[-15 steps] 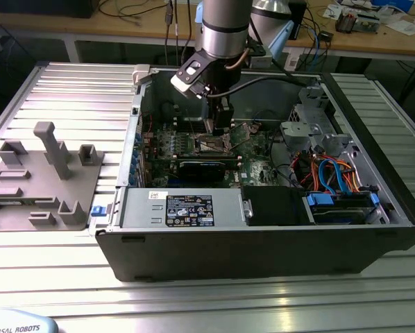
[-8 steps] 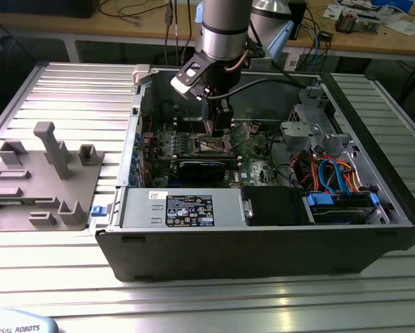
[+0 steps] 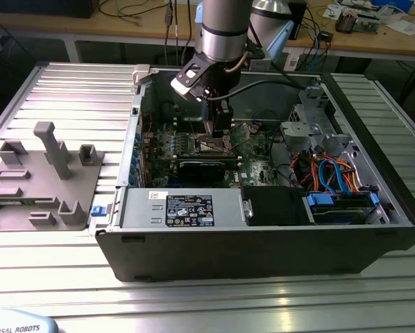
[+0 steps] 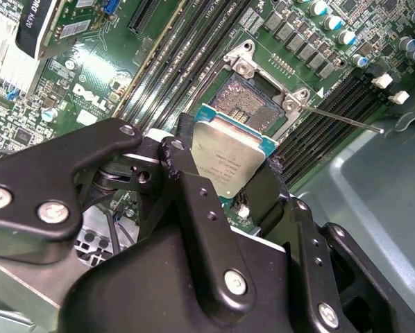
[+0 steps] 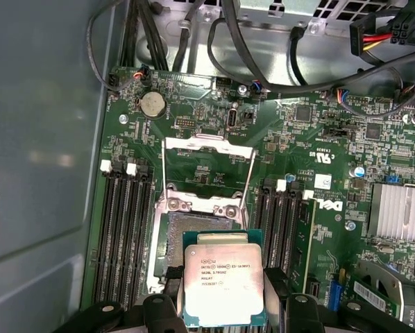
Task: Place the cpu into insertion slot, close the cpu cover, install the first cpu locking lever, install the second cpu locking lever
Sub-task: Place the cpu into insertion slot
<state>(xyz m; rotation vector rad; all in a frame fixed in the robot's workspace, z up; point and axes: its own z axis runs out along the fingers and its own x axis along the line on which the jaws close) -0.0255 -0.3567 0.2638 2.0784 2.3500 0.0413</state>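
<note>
Motherboard [image 5: 318, 139] below — downward-pointing gripper [image 5: 228, 316] holds cpu [image 5: 223, 277] over insertion slot [image 4: 246, 104].

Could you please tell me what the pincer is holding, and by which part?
The pincer grips the chip by two opposite edges; it is not yet seated in the socket.

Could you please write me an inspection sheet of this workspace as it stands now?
Surface: ribbed metal table carrying an open computer case.
Job's things: cpu held close to the insertion slot, not seated; cpu cover swung open.
Clutter: grey fixture block on the table at the exterior view's left.
Grippers: hand shut on the cpu, inside the case.
Cables: orange and blue cables in the case at the exterior view's right.
Surroundings: cluttered workbench behind.
</note>
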